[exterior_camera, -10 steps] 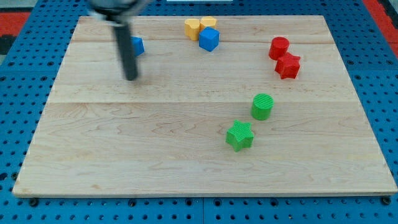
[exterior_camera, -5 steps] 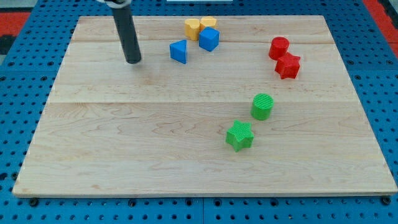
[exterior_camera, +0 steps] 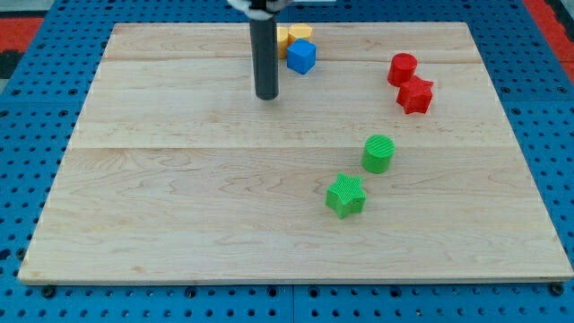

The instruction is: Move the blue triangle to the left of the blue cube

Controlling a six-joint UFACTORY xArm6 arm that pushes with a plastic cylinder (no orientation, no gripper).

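The blue cube [exterior_camera: 302,56] sits near the view's top centre of the wooden board [exterior_camera: 179,224]. My tip [exterior_camera: 266,95] rests on the board below and to the left of the cube. The blue triangle does not show; the dark rod covers the spot just left of the cube, so I cannot tell whether it is behind it. Two yellow blocks [exterior_camera: 299,34] touch the cube's upper left, one partly hidden by the rod.
A red cylinder [exterior_camera: 403,69] and a red star-like block [exterior_camera: 415,94] sit at the view's upper right. A green cylinder [exterior_camera: 378,153] and a green star [exterior_camera: 345,196] lie right of centre. A blue pegboard surrounds the board.
The blue triangle went from the view's upper left to just left of the blue cube, then out of sight. My rod swept right to where the triangle last showed.
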